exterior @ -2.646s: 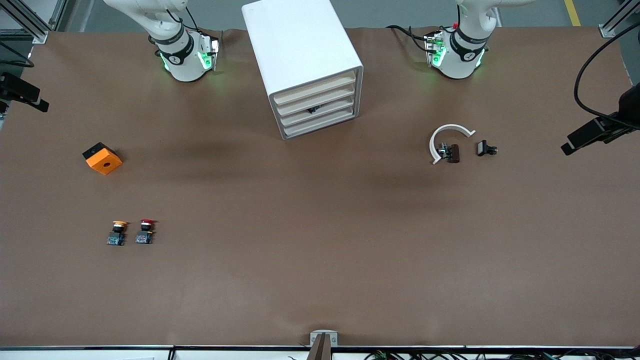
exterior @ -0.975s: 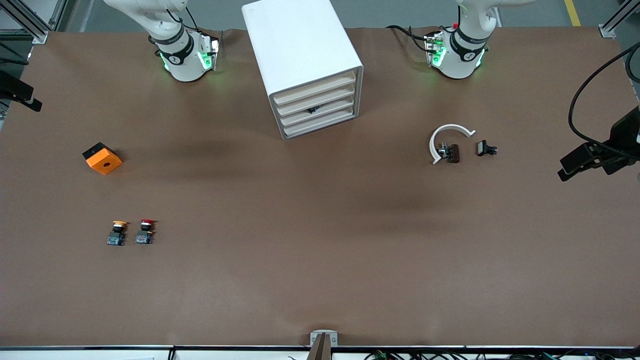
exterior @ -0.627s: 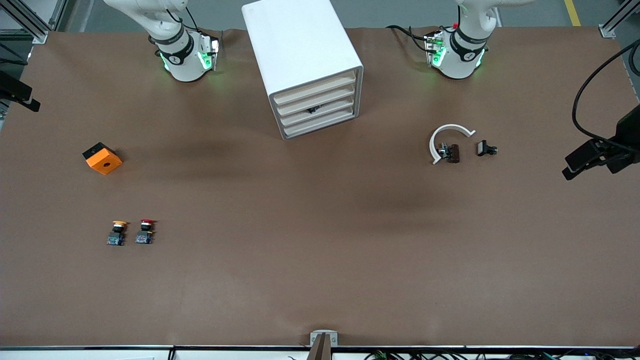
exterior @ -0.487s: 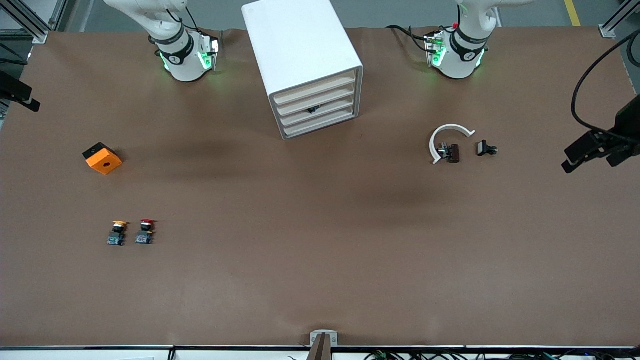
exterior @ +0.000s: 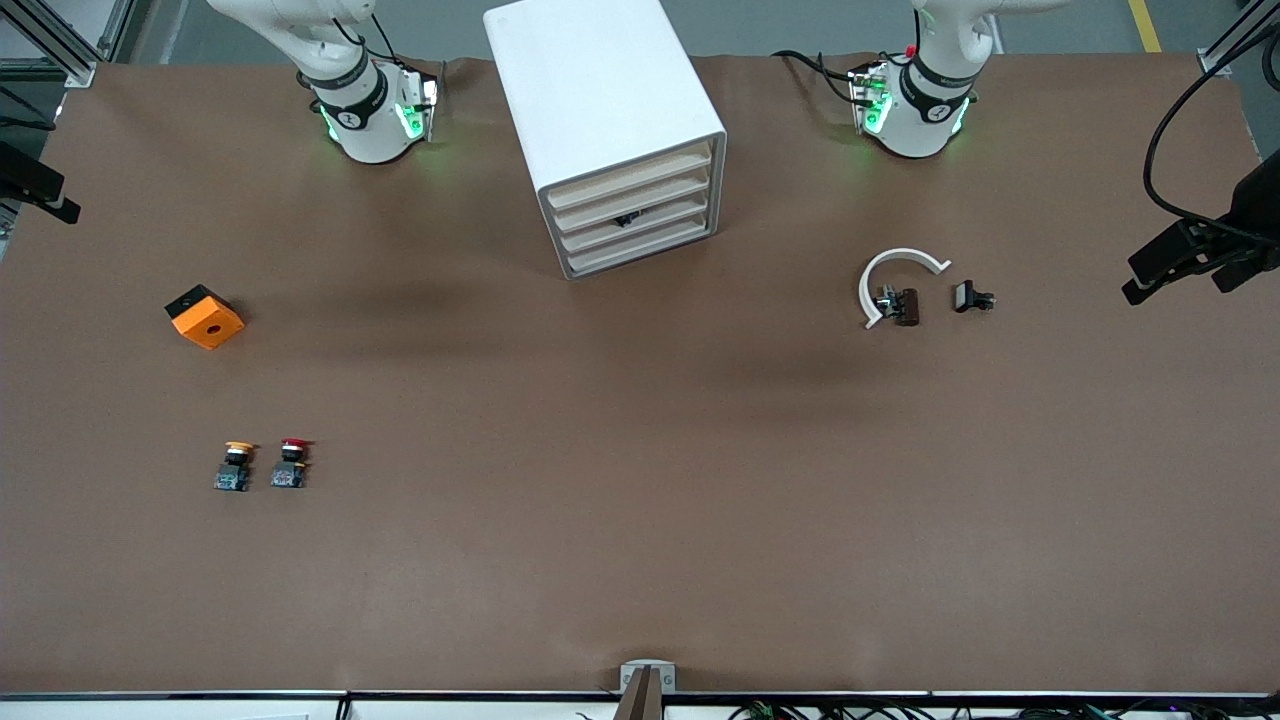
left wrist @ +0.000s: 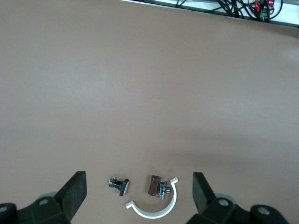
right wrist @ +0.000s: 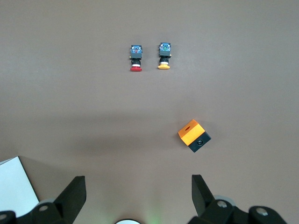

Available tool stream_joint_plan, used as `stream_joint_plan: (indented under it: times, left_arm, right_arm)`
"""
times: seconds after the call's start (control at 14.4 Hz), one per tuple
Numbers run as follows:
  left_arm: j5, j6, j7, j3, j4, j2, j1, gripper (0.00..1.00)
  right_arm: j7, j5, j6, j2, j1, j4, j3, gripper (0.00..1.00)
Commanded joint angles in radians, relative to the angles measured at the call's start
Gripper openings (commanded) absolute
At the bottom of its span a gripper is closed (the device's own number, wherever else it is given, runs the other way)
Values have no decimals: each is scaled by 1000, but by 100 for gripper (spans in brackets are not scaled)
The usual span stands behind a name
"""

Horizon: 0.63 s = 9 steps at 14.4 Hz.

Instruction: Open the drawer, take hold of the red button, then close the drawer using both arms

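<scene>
Red-capped push-button on black-blue body (exterior: pixel 290 464) sat untouched near the worktop's front corner at the right arm's end. Beige-fronted drawers (exterior: pixel 630 208) all closed. Left hand (left wrist: pixel 138 198) and right hand (right wrist: pixel 138 196) both spread, empty. Nothing started.

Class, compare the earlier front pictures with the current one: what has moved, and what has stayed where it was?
Mostly the left gripper moved: at the left arm's end of the table it dipped toward the front camera, then drew back again, open and empty. The right gripper shifted slightly, open. The cabinet, its drawers shut, the red button and the other parts lie unchanged.
</scene>
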Motion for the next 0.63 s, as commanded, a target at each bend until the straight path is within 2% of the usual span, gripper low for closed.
stream_joint_plan:
  times: [0.0, 0.56]
  left_arm:
    - [-7, -8, 50, -2, -4, -8, 6, 100]
    - [-7, -8, 73, -3, -4, -5, 6, 100]
  right_arm:
    - [30, -16, 6, -27, -9, -26, 9, 100]
    - [43, -16, 8, -35, -8, -26, 11, 100]
